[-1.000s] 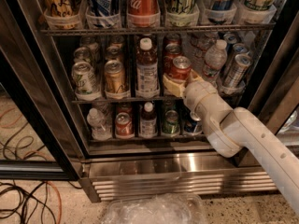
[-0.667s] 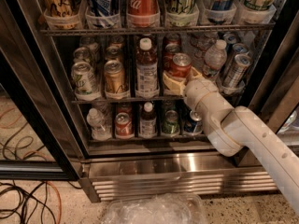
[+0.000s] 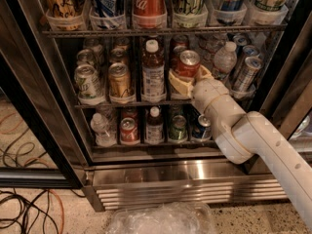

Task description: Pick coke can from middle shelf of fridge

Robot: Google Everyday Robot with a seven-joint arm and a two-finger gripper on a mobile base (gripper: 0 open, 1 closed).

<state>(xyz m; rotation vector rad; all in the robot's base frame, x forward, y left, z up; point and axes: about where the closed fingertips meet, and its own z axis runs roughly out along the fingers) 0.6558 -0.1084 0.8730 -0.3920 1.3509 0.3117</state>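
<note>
The fridge (image 3: 185, 173) stands open in front of me, with racks of cans and bottles. The coke can (image 3: 188, 63), short and red with a silver top, is at the front of the middle shelf (image 3: 122, 103), right of centre, tilted slightly. My gripper (image 3: 187, 76) reaches in from the lower right on its white arm. Its cream fingers (image 3: 178, 85) sit on both sides of the can, shut on its lower body. The can's lower half is hidden behind the fingers.
Left of the can stand a brown bottle (image 3: 153, 74), a gold can (image 3: 121, 79) and a pale green can (image 3: 87, 82). A water bottle (image 3: 225, 58) and slim cans (image 3: 246, 72) stand at right. A tall red can (image 3: 148, 1) is on the rack above. Cables (image 3: 24, 213) and a plastic bag (image 3: 161, 219) lie on the floor.
The coke can's top has risen and tilted a little between the fingers. The gripper and arm have risen a little.
</note>
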